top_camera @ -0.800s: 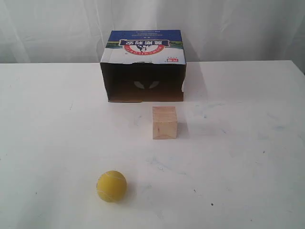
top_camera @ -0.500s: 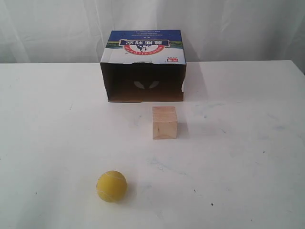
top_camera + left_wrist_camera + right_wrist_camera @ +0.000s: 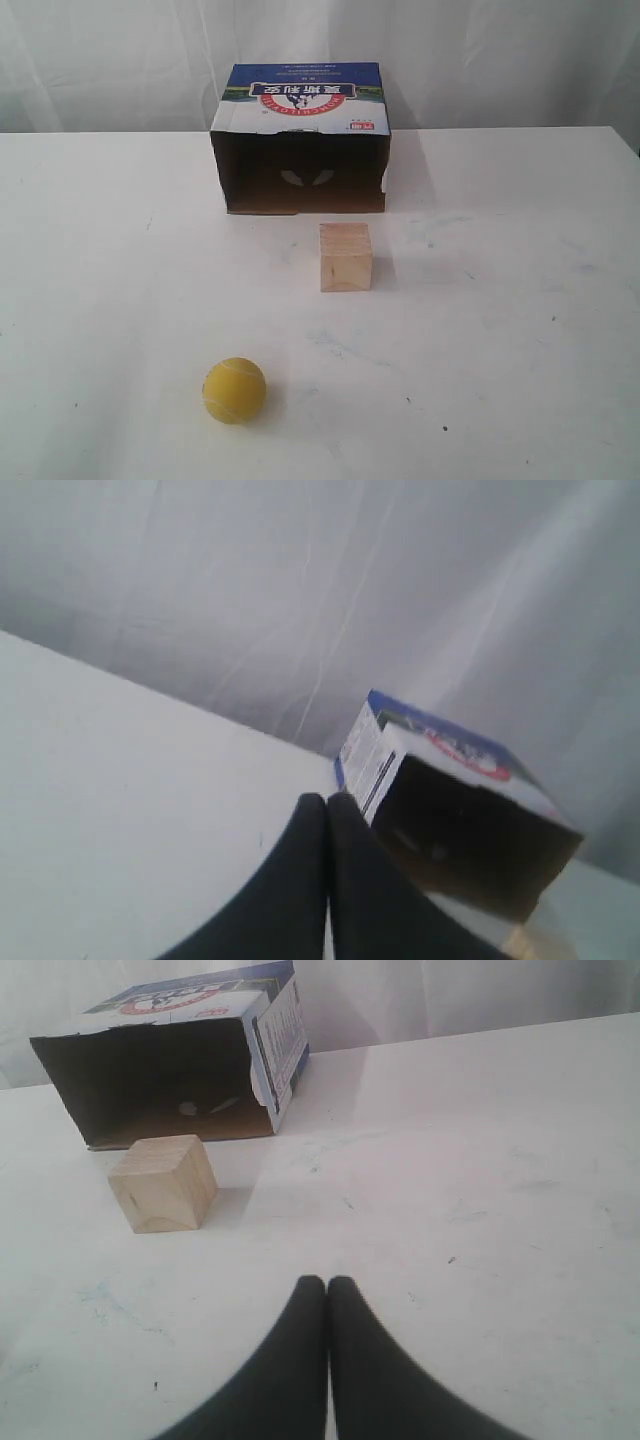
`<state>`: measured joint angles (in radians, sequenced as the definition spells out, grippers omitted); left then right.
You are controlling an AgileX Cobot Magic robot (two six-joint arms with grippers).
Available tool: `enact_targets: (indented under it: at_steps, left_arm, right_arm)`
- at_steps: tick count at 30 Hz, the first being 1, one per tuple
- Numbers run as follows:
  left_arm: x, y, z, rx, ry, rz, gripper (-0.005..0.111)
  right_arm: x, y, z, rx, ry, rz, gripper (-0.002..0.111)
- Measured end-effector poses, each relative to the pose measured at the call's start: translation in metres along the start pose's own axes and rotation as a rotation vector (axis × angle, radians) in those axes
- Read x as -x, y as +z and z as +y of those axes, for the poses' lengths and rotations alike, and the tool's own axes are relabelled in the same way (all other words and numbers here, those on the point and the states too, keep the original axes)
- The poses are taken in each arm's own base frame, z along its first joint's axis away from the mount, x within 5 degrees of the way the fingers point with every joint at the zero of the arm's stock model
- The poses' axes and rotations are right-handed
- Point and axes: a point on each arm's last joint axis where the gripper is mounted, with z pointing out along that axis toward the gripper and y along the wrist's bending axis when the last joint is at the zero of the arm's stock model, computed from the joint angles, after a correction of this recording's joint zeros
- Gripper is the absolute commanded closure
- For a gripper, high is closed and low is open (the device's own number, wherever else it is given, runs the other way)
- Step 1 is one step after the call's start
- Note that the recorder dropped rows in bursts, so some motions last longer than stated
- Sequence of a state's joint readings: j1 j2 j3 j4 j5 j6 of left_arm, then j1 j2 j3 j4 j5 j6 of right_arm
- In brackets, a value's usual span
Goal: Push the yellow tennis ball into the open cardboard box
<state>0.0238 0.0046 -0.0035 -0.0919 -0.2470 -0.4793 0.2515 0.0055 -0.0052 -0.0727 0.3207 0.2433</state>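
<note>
Grippers: your left gripper (image 3: 327, 802) and right gripper (image 3: 327, 1285), fingers pressed together.
Ball: yellow tennis ball (image 3: 234, 390), exterior view only, 7 o'clock of wooden cube (image 3: 346, 257).

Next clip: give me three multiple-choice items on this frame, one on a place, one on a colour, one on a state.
1. The wooden cube lies: A) inside the cardboard box; B) before its opening, apart; C) on top of it.
2. The tennis ball is: A) red; B) blue; C) yellow.
3. The left gripper and right gripper are: A) both shut; B) both open; C) gripping the ball.
Answers: 1 B, a gap shows between them; 2 C, plainly yellow; 3 A, fingertips meet in both wrist views.
</note>
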Motion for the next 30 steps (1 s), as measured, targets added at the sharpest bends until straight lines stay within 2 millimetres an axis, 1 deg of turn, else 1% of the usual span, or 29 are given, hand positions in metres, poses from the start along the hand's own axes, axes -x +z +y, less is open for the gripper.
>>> enact_targets:
  at_steps: [3,5,8,10,12,14,15,18,20,21,23,25,27,30]
  left_arm:
    - [0.009,-0.001,-0.003,-0.035,-0.036,-0.097,0.107]
    - [0.016,-0.002,-0.006,-0.071,-0.091,-0.179,0.107]
    - [0.025,-0.003,-0.011,-0.124,-0.171,-0.237,0.107]
    - [0.037,-0.005,-0.022,-0.162,-0.103,-0.229,0.107]
    - [0.054,-0.008,-0.034,-0.178,0.027,-0.217,0.107]
    - [0.076,-0.012,-0.044,-0.128,0.131,-0.205,0.107]
    - [0.087,-0.014,-0.047,-0.099,0.131,-0.210,0.107]
    - [0.114,-0.009,-0.053,-0.002,0.217,-0.217,0.107]
    - [0.127,0.003,-0.064,-0.034,0.281,-0.213,0.107]
    - [0.130,0.010,-0.068,-0.058,0.301,-0.199,0.107]
    - [0.132,0.031,-0.078,-0.120,0.344,-0.136,0.107]
    - [0.126,0.054,-0.083,-0.168,0.362,-0.031,0.107]
    - [0.114,0.074,-0.087,-0.229,0.362,0.090,0.107]
    - [0.095,0.093,-0.088,-0.308,0.378,0.235,0.107]
  right_arm:
    - [0.000,0.000,0.000,0.000,0.000,0.000,0.108]
    - [0.000,0.000,0.000,0.000,0.000,0.000,0.108]
    - [0.000,0.000,0.000,0.000,0.000,0.000,0.108]
    - [0.000,0.000,0.000,0.000,0.000,0.000,0.108]
    - [0.000,0.000,0.000,0.000,0.000,0.000,0.108]
    - [0.000,0.000,0.000,0.000,0.000,0.000,0.108]
    - [0.000,0.000,0.000,0.000,0.000,0.000,0.108]
    - [0.000,0.000,0.000,0.000,0.000,0.000,0.108]
    - [0.000,0.000,0.000,0.000,0.000,0.000,0.108]
    - [0.000,0.000,0.000,0.000,0.000,0.000,0.108]
    - [0.000,0.000,0.000,0.000,0.000,0.000,0.108]
    - [0.000,0.000,0.000,0.000,0.000,0.000,0.108]
    - [0.000,0.000,0.000,0.000,0.000,0.000,0.108]
    - [0.000,0.000,0.000,0.000,0.000,0.000,0.108]
